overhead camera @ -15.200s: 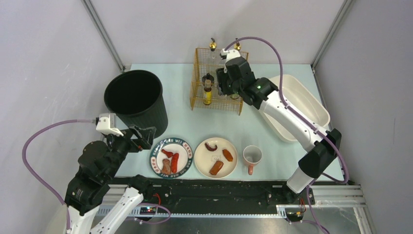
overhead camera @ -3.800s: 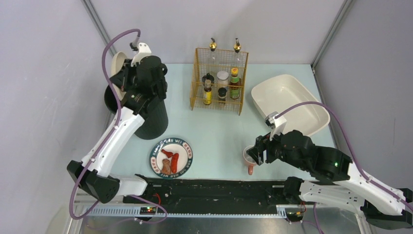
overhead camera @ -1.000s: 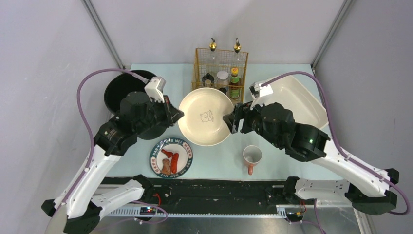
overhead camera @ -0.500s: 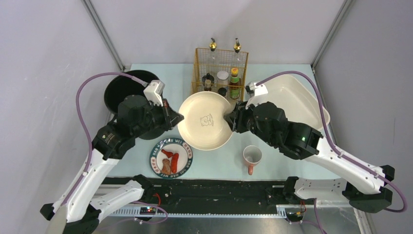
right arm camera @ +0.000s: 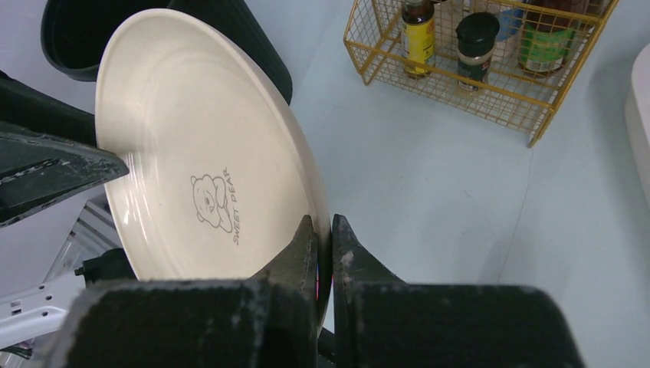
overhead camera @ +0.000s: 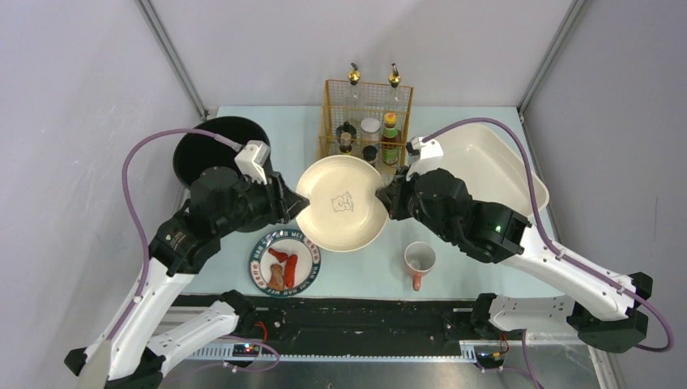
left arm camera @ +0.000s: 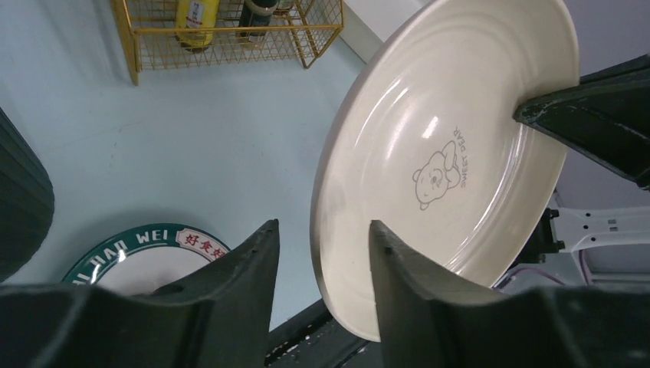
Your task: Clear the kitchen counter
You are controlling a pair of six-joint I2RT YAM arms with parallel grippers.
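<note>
While both grippers flank the bear-print plate (overhead camera: 340,212), handover is underway.
Right gripper (right arm camera: 322,226) pinches its rim; left gripper (left arm camera: 322,230) jaws spread astride it; kitchen counter (overhead camera: 296,142) below. Next: left must back clear.

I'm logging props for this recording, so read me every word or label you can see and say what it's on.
"SWEET DEAR": on the cream plate, beside a bear drawing.
"WEI": on the green-rimmed plate, followed by Chinese characters; the letters before it are unclear.
Labels on the bottles in the yellow wire rack: too blurred to read.
</note>
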